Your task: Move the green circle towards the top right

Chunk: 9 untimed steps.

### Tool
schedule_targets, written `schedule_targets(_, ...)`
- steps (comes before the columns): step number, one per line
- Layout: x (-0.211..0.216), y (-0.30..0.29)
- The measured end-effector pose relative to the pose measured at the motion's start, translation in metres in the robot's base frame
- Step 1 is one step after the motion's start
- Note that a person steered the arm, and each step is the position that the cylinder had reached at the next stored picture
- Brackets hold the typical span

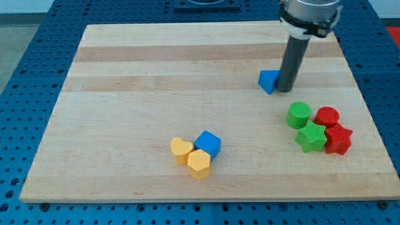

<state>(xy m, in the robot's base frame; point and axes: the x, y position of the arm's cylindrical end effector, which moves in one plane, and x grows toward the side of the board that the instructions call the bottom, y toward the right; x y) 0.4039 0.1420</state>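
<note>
Pale wooden board, blue triangle, green circle, green star, red circle, red star, blue cube, two yellow blocks

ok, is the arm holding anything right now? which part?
Nothing is held: there are no jaws, only a rod. My tip sits against the right side of the blue block, above the green circle.

A blue triangle sits touching my tip's left side. Below my tip are a green star, red circle and red star. Far down-left sit a blue cube, yellow heart and yellow hexagon.
</note>
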Motion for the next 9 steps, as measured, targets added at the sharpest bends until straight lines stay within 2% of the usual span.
schedule_targets(3, -0.011, -0.074)
schedule_targets(9, -0.086, -0.117)
